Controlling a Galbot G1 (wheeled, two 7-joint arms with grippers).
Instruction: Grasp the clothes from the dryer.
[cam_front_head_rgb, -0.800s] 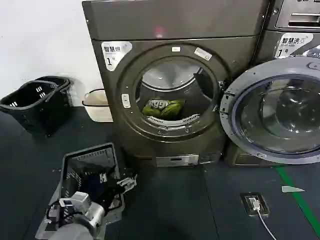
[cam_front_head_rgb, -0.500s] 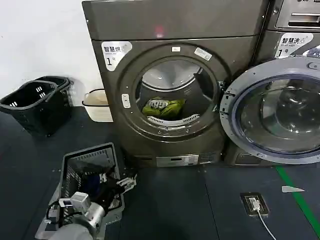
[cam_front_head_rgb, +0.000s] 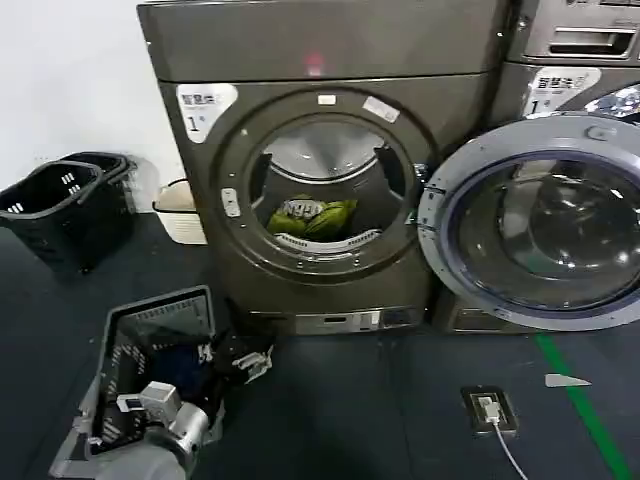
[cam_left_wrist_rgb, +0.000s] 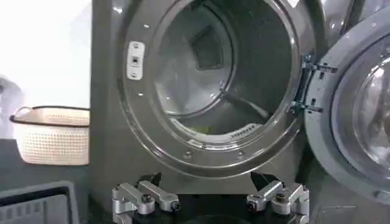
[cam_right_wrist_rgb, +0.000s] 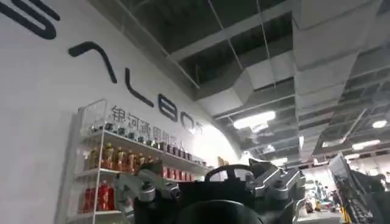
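Note:
The dryer (cam_front_head_rgb: 330, 60), bronze-grey, stands straight ahead with its round port open. Its glass door (cam_front_head_rgb: 535, 222) is swung out to the right. The clothes (cam_front_head_rgb: 308, 218), a small yellow-green bundle with a printed patch, lie at the front of the drum. In the left wrist view a yellow sliver of the clothes (cam_left_wrist_rgb: 204, 129) shows behind the port's lip. My left gripper (cam_front_head_rgb: 250, 360) hangs low at the left, open, well short of the port. In its own view the left gripper (cam_left_wrist_rgb: 207, 182) faces the dryer (cam_left_wrist_rgb: 109, 152) with nothing between its fingers. My right gripper (cam_right_wrist_rgb: 207, 173) points up at the ceiling, open and holding nothing.
A grey basket (cam_front_head_rgb: 120, 340) with dark items lies on the floor under my left arm. Two black baskets (cam_front_head_rgb: 60, 205) and a cream basket (cam_front_head_rgb: 180, 212) stand left of the dryer. A second machine (cam_front_head_rgb: 575, 45) is behind the open door. A floor socket (cam_front_head_rgb: 487, 410) and green stripe (cam_front_head_rgb: 580, 415) lie at the right.
The whole scene has slid left in the head view, so the dryer's port sits nearer the middle. The left arm has stayed at about the same place in the frame.

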